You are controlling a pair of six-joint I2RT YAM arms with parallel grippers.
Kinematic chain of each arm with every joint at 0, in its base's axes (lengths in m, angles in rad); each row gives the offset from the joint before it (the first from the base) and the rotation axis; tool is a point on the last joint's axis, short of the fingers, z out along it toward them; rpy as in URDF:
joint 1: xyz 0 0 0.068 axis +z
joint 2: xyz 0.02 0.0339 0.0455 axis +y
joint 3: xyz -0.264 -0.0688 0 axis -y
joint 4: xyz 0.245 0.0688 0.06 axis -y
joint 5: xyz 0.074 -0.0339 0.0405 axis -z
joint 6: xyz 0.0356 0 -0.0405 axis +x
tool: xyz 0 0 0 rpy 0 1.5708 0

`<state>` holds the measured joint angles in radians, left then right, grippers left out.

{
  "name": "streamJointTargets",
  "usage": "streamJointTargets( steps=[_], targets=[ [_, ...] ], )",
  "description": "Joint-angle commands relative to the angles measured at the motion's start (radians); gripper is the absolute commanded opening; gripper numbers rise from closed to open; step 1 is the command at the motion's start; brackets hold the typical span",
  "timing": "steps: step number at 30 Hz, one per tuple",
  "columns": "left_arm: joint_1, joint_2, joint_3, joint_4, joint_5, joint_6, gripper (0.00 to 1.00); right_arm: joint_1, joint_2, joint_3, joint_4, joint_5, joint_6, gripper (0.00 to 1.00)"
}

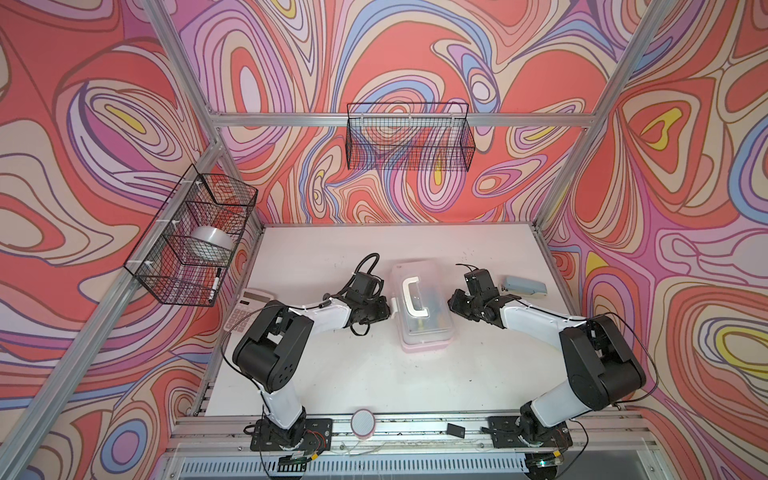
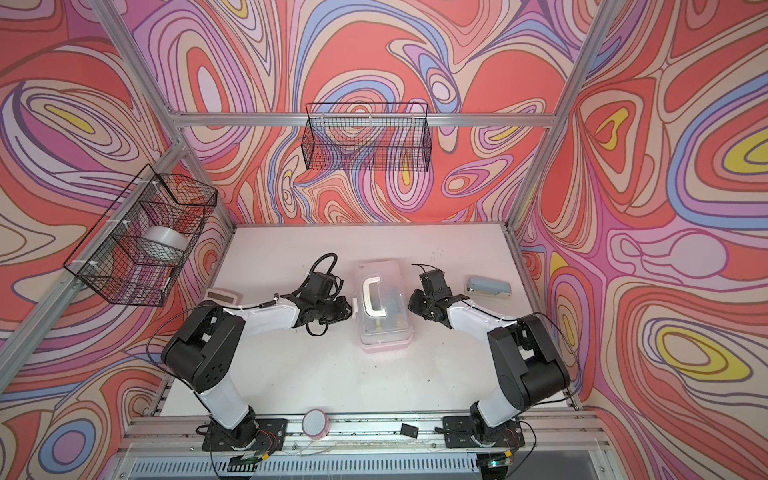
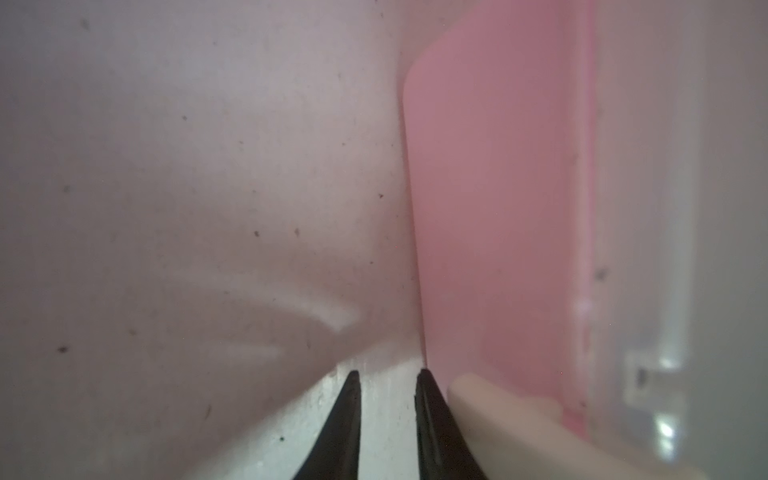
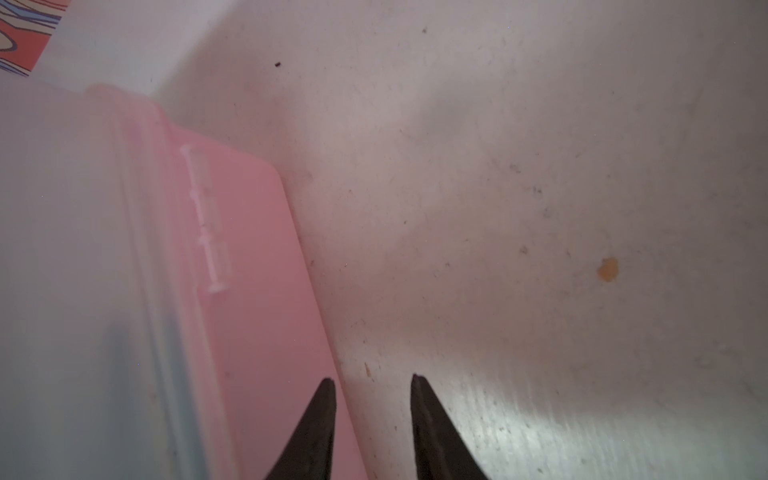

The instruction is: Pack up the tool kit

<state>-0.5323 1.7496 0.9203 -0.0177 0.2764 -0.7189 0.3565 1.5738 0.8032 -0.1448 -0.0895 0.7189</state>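
Either side of closed tool box (image 1: 422, 309) | left gripper (image 3: 387, 371), right gripper (image 4: 372, 377) both slightly parted, empty | I'd press latch (image 3: 490, 403) squarely, bracing opposite wall

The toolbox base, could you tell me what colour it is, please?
The toolbox base is pale pink, clearest in the right wrist view.

The walls (image 1: 415, 54) carry swirling bands of coral, lilac, blue, cream and yellow. At centre frame the tool box (image 1: 432, 299) has a pink base, a frosted clear lid and a white handle (image 1: 407, 297). The table (image 1: 374, 374) is white with dark specks. The wire basket (image 1: 409, 137) at upper centre is black; the stapler (image 1: 524, 285) at right is pale blue-grey.
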Motion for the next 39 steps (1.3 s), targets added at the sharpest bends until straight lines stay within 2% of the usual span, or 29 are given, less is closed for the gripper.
streamJointTargets(
  steps=[1,7,26,39],
  targets=[
    [-0.014,0.033,0.049,-0.063,-0.025,0.023,0.24,0.002,0.008,0.007,0.047,-0.017,-0.016,0.32],
    [-0.024,0.056,0.071,-0.063,-0.021,0.015,0.24,0.007,0.02,-0.002,0.093,-0.071,-0.008,0.31],
    [-0.025,-0.073,0.089,-0.185,-0.105,0.042,0.25,0.035,-0.056,0.004,-0.004,0.011,-0.034,0.29],
    [-0.054,-0.172,0.077,-0.201,-0.088,0.021,0.25,0.035,-0.058,-0.01,0.01,0.002,-0.03,0.27]
  ],
)
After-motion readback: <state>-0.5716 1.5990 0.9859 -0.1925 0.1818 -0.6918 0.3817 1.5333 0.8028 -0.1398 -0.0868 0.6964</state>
